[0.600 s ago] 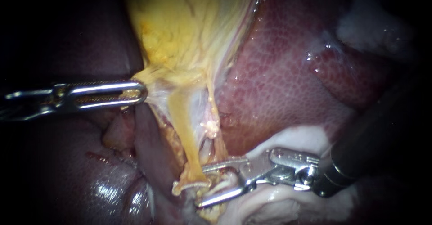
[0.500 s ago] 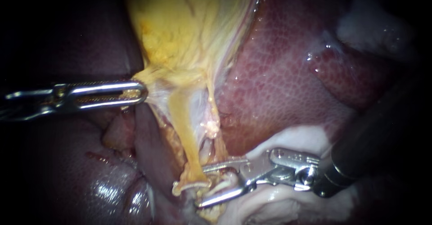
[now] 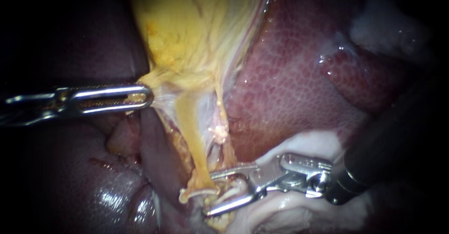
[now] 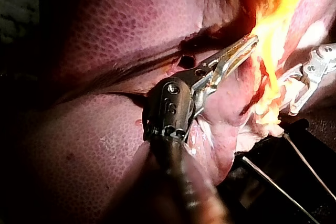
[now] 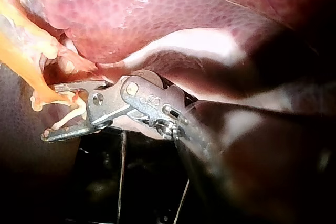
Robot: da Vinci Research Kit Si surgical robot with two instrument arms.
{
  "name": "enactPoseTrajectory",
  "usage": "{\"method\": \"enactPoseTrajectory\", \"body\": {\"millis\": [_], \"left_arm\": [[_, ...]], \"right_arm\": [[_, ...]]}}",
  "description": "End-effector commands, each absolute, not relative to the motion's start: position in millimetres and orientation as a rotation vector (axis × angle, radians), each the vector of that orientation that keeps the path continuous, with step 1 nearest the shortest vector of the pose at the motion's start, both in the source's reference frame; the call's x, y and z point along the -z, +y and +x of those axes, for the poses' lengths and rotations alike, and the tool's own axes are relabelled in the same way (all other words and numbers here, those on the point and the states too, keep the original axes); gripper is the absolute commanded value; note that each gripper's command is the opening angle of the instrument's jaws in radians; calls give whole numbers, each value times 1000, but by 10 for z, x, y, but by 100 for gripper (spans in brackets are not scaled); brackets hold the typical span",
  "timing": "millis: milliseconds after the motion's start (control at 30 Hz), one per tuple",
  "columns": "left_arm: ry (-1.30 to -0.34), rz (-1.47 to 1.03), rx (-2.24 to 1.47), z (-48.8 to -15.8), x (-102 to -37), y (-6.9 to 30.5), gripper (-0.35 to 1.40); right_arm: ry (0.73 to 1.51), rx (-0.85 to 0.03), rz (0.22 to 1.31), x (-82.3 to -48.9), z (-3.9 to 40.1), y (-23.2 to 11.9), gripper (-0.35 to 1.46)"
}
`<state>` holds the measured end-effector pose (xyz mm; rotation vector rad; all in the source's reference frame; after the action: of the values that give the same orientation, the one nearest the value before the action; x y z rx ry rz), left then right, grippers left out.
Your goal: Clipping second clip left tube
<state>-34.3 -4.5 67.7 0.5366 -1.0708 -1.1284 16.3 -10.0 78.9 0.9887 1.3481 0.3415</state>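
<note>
The left instrument (image 3: pixel 145 97) comes in level from the left. Its pincer is closed on a fold of yellow tissue at the narrow lower end of the gallbladder (image 3: pixel 196 28). In the left wrist view the toothed jaws lie together with that yellow fold clamped between them.

From the narrow end two strands run down across the liver (image 3: pixel 299 75). The left tube (image 3: pixel 189 126) is the thicker, yellow one. The right tube (image 3: pixel 220 117) is thinner and paler and lies just beside it, against the liver's edge.

The foot of the left tube flares out, and a pale curved strip (image 3: pixel 199 194) lies across it. I cannot tell whether this strip is a clip.

The right instrument (image 3: pixel 210 192) enters from the lower right over a patch of white tissue (image 3: pixel 308 142). Its pincer stands open, with a clear gap between the two jaws. The upper jaw reaches to the foot of the left tube. The lower jaw lies below it, beside ragged yellow tissue.

A pale open clip (image 3: pixel 233 188) sits in the gap between the jaws, just beside the tube's foot. The right wrist view shows the same: the jaws are apart, the pale legs of the clip lie between them, and the orange end of the tube (image 5: pixel 39 98) is at their tips.
</note>
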Motion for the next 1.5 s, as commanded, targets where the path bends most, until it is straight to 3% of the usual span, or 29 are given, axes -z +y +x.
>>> {"method": "enactPoseTrajectory", "body": {"millis": [33, 400, 933, 1500], "left_arm": [[-1071, 536, 1128, -344, -676, -45, -35], [-1070, 534, 1131, -347, -671, -48, -35], [-1071, 538, 1129, -343, -672, -44, -35], [-1069, 538, 1131, -339, -666, -44, -35]], "right_arm": [[1348, -343, 988, -792, 164, -99, 46], [1348, -357, 977, -806, 186, -88, 49], [1381, -368, 985, -794, 206, -97, 55], [1350, -420, 936, -820, 155, -67, 55]]}}
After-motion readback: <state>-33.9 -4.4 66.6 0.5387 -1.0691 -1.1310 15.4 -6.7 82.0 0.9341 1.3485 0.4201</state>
